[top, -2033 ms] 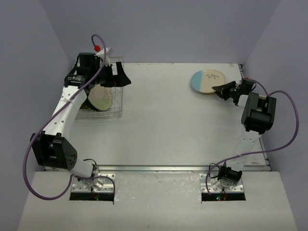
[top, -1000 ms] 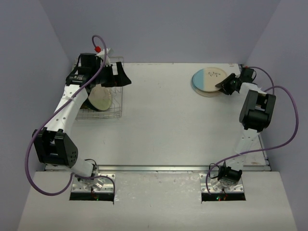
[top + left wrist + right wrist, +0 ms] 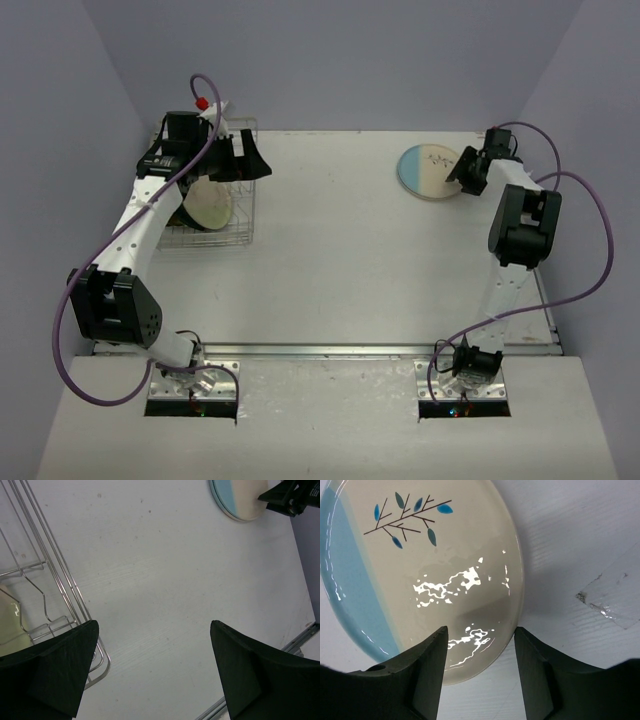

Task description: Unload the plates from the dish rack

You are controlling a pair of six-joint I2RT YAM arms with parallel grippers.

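A cream plate (image 3: 208,205) sits in the dish rack (image 3: 240,236). The left gripper (image 3: 153,624) hangs over the rack's right side, spread wide and holding nothing. Far right of the rack, a cream and blue plate (image 3: 428,170) lies flat on another plate. The right gripper (image 3: 480,629) is at its rim, fingers apart, not pinching.

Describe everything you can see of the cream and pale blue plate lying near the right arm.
The plate is round and glossy, like glazed ceramic. It is mostly cream, with a pale blue band along one side and a thin dark twig with blue leaves painted on the cream part. It lies flat, face up, on another plate at the far right. The right tool hangs over its rim, fingers apart, gripping nothing; whether it touches the plate cannot be told.
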